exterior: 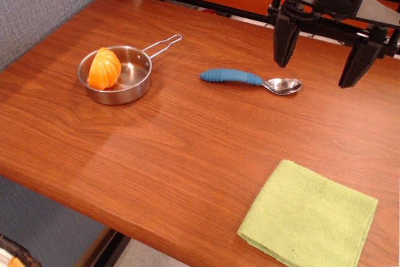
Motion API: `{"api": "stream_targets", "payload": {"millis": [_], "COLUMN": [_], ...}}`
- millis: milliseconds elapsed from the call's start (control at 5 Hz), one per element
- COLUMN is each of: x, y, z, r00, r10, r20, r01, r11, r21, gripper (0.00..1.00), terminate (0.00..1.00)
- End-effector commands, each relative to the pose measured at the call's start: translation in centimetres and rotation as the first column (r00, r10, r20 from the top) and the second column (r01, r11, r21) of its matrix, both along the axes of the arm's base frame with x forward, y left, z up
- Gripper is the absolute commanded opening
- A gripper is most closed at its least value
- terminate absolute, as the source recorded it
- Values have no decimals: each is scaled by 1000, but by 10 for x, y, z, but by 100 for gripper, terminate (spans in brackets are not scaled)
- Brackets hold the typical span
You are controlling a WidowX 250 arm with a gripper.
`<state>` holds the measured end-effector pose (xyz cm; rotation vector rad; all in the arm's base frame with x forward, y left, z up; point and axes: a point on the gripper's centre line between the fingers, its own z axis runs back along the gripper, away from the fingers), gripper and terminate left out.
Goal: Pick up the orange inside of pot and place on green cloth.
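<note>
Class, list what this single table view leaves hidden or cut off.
- Green cloth: its near corner is cut by the bottom edge.
- Gripper: open, but the arm above is cut by the top edge.
- Orange: underside hidden by the pot wall.
- Spoon: underside faces the table.

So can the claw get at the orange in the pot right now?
Probably yes. The claw hangs open above the table, nothing covers the orange, and the pot is shallow.
</note>
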<state>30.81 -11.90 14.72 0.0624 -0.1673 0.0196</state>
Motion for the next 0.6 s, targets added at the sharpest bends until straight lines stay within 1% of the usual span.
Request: {"api": "stream_targets", "payload": {"millis": [0, 200, 400], "x": [0, -5, -11], "y": [0, 21, 56], "z": [0, 3, 2], "r00": [1000, 1000, 998], "r10": [0, -2, 39], "r20": [0, -3, -49], "r01": [0, 2, -36], "r11": [1000, 998, 997], "r21": [0, 57, 72], "gripper": [100, 100, 100], "terminate": [0, 0, 0]}}
